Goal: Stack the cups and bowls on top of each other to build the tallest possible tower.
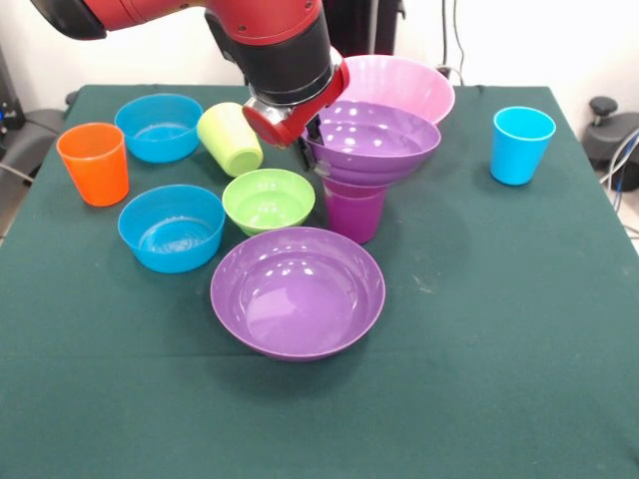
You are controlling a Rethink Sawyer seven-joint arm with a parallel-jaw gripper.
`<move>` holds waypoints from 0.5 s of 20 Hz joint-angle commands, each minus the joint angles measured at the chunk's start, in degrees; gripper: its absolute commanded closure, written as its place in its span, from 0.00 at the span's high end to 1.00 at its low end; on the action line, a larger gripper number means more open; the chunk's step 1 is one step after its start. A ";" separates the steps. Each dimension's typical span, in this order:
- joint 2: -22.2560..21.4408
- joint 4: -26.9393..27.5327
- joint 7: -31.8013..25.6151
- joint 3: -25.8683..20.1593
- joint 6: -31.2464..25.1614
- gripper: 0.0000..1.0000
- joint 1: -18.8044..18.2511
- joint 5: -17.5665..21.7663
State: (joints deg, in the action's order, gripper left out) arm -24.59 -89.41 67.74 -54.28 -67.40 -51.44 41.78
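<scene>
tower [361, 170] under inspection: we find a purple cup [354, 212] upright on the green table [499, 319] with a wide purple bowl [374, 140] seated in its mouth, tilted slightly. gripper [315, 135] sits at that bowl's left rim; its jaws are closed on the rim, below the arm's red and black wrist. behind the stack we note the pink bowl [404, 82]. in front lies the second wide purple bowl [298, 291]. small green bowl [268, 199] stands just left of the cup, with one blue bowl [172, 228] beside it and another [158, 126] farther back. lime green cup [230, 139] lies tipped on its side. orange cup [94, 163] stands at left, light blue cup [521, 145] well apart at right.
</scene>
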 commanded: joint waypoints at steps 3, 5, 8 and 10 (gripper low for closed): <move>0.60 1.56 -19.46 1.93 -2.90 0.00 2.40 4.26; 0.75 1.56 -19.54 1.95 -2.86 0.00 2.37 4.32; 0.74 1.47 -19.49 1.87 -2.73 0.00 2.30 4.29; 0.94 1.48 -19.55 1.86 -2.69 0.00 2.34 4.30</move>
State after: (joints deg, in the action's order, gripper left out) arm -24.59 -89.41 67.74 -54.28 -67.40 -51.44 42.13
